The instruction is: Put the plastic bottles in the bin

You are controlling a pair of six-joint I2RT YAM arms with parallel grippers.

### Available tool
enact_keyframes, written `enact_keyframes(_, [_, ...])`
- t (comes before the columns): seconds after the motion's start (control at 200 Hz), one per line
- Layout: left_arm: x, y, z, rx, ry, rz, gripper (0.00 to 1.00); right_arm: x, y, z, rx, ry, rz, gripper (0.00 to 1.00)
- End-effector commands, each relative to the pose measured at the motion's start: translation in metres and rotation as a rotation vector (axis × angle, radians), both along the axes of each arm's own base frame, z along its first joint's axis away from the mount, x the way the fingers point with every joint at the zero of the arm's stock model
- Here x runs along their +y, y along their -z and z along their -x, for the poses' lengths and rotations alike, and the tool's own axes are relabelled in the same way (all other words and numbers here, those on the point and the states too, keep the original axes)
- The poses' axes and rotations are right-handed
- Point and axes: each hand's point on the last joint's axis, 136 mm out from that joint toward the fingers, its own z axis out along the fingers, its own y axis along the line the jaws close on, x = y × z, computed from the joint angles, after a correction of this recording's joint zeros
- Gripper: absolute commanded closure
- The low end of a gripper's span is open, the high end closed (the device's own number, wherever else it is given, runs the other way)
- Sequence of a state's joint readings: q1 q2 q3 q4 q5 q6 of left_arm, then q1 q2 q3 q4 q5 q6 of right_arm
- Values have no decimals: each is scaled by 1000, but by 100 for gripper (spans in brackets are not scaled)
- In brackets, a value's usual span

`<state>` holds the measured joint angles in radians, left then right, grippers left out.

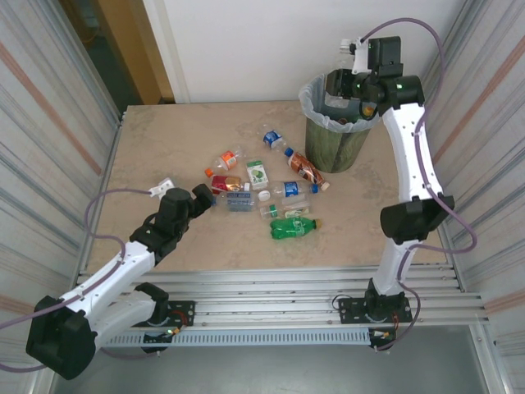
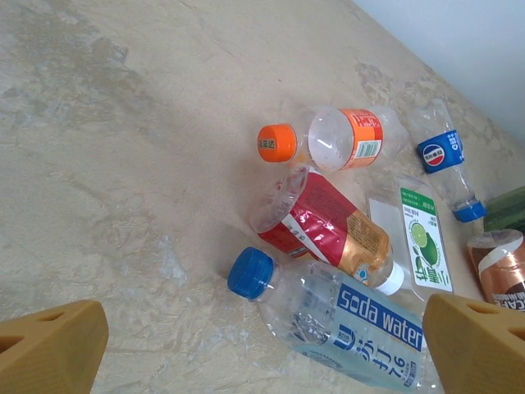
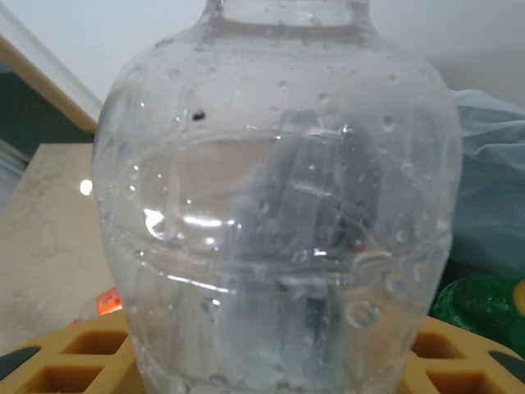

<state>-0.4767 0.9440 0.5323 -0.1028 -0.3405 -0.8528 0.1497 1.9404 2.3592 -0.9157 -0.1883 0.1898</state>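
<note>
Beige stone-look tabletop (image 1: 164, 156) holds your loose plastic bottles (image 1: 289, 190) at centre frame, the green bin (image 1: 336, 148) upper right. Over its rim your right gripper (image 1: 344, 82) pinches a clear bottle (image 3: 279, 205). Your left gripper (image 1: 203, 197), fingers spread wide, sits just beside the pile.

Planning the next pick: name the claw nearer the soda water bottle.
Left. The left claw is beside the soda water bottle; the right claw hangs far off above the bin.
</note>
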Motion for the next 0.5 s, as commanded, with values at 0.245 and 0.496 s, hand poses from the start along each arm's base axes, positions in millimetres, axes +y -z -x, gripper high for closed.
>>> enact_keyframes(0.245, [-5, -17, -10, -41, 23, 8, 1, -12, 49, -31, 77, -21, 70, 64])
enact_keyframes(0.496, [-6, -14, -10, -30, 26, 3, 1, -15, 82, -43, 128, -30, 124, 63])
